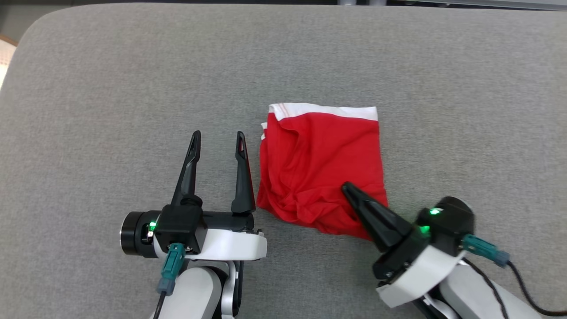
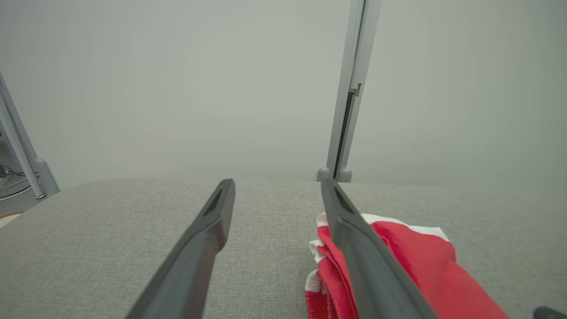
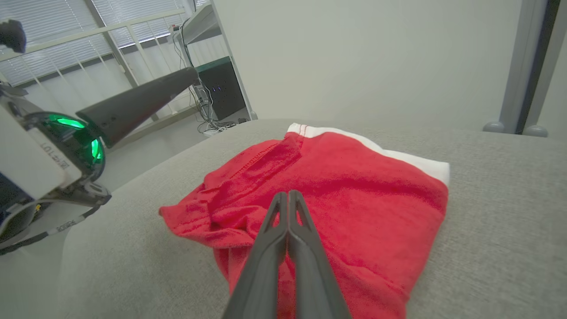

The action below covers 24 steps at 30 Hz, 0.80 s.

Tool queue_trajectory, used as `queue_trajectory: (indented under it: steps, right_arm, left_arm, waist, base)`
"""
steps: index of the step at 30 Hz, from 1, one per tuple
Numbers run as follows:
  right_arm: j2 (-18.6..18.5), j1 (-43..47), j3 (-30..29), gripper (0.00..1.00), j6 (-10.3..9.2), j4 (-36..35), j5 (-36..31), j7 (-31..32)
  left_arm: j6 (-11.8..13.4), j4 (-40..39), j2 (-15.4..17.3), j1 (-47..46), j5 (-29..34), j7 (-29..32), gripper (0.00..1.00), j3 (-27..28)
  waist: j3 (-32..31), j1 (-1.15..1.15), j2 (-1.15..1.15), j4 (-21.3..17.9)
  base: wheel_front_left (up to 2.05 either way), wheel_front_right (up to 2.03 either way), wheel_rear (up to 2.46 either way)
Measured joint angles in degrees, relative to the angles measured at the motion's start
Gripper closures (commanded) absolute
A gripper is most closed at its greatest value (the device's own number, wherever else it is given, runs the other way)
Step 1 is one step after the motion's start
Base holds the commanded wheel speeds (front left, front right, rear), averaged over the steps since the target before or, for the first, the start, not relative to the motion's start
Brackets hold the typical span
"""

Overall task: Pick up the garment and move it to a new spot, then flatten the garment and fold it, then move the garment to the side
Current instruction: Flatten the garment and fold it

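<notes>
The garment is red with a white waistband and lies folded into a rough square on the grey cloth surface, its near corner rumpled. My left gripper stands open just left of it, its right finger along the garment's left edge. My right gripper is shut, fingers pressed together and pointing over the garment's near right part. I see no cloth pinched between the right gripper's tips. The left gripper's finger also crosses the right wrist view at upper left.
The grey surface stretches wide to the left, far side and right of the garment. A pale upright post stands behind the far edge. A railing and a dark cabinet lie beyond the surface's left side.
</notes>
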Motion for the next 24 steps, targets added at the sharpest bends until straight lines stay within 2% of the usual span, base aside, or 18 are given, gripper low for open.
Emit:
queue_trajectory:
  steps: [10, 15, 20, 24]
  right_arm:
    - [3.28, -9.62, 12.82, 1.0, 0.0, 10.2, 2.48, -0.16]
    - [4.76, -12.6, 18.35, 1.0, 0.0, 15.71, 3.58, 2.89]
    - [5.52, -15.08, 22.54, 1.0, -0.11, 18.29, 4.21, 2.68]
    - [4.93, -16.01, 24.94, 1.0, -0.16, 17.8, 4.58, 1.22]
  left_arm:
    - [1.38, -0.73, 0.0, -0.88, -1.01, 0.0, 0.0, -2.11]
    - [1.47, -0.69, 0.0, -0.88, -1.35, 0.0, 0.0, -2.4]
    - [1.74, -0.68, 0.0, -0.88, -1.44, 0.0, 0.0, -2.65]
    - [1.87, -0.67, 0.0, -0.88, -1.44, 0.0, 0.0, -2.5]
  waist:
    - [1.08, 0.0, 0.0, 3.15]
    - [1.05, 0.0, 0.0, 3.47]
    - [1.24, 0.0, 0.0, 3.65]
    - [1.18, 0.0, 0.0, 3.44]
  base:
    - [0.0, 0.0, 0.0]
    - [0.0, 0.0, 0.0]
    - [0.0, 0.0, 0.0]
    - [0.0, 0.0, 0.0]
